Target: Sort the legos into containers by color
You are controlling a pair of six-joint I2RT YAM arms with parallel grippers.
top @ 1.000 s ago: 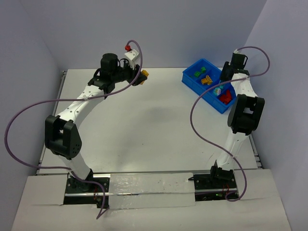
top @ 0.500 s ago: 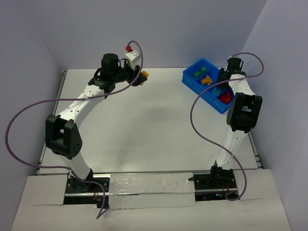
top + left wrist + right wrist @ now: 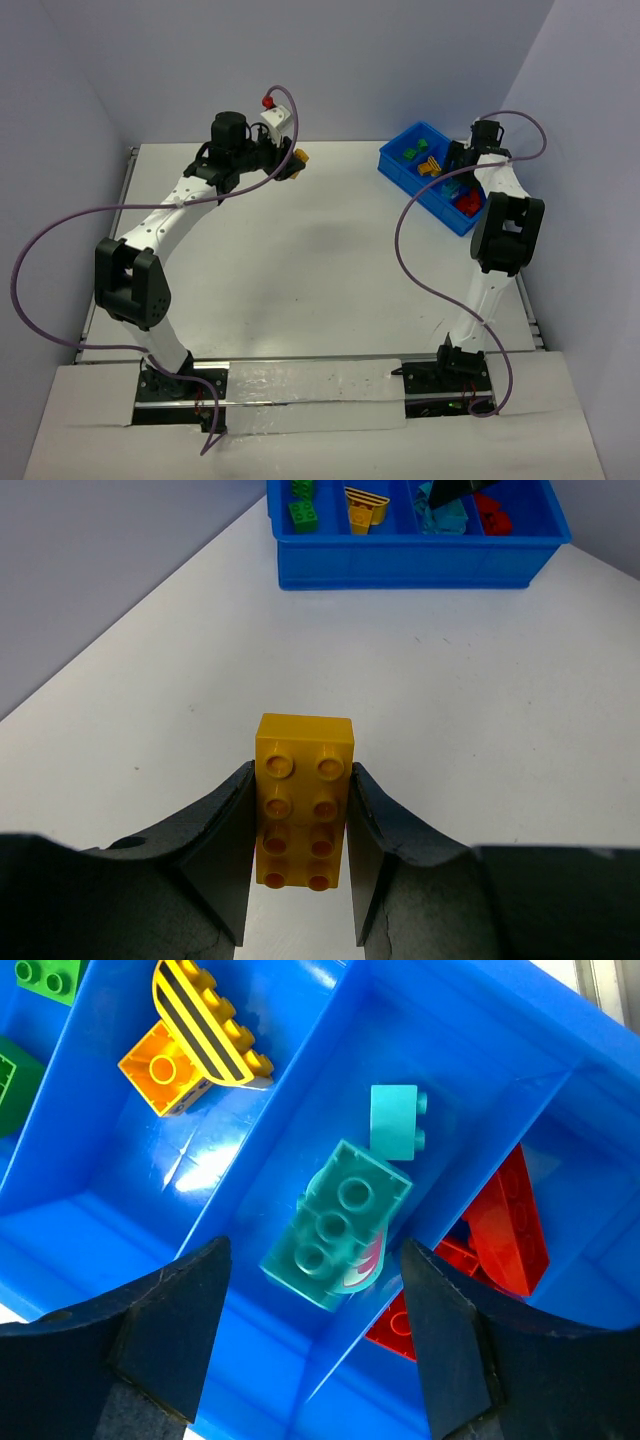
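Left gripper (image 3: 302, 775) is clenched on a yellow brick (image 3: 304, 800): the two fingers press its long sides and the studs face the wrist camera. From above, this gripper (image 3: 288, 162) is over the far part of the tabletop (image 3: 320, 250), left of the middle, and the brick (image 3: 300, 155) sticks out of it toward the right. It is well apart from the bin (image 3: 395, 165), which stands at the far right of the tabletop.

Right gripper (image 3: 312, 1260) is released, with the fingers wide apart and nothing between them. It hangs right above the bin (image 3: 330, 1020), over the compartment with the two teal bricks (image 3: 338, 1225). In the next compartment on one side lie the red bricks (image 3: 510, 1225). On the other side lies a striped brick (image 3: 200, 1040), yellow and black, and after it the green bricks (image 3: 40, 975).
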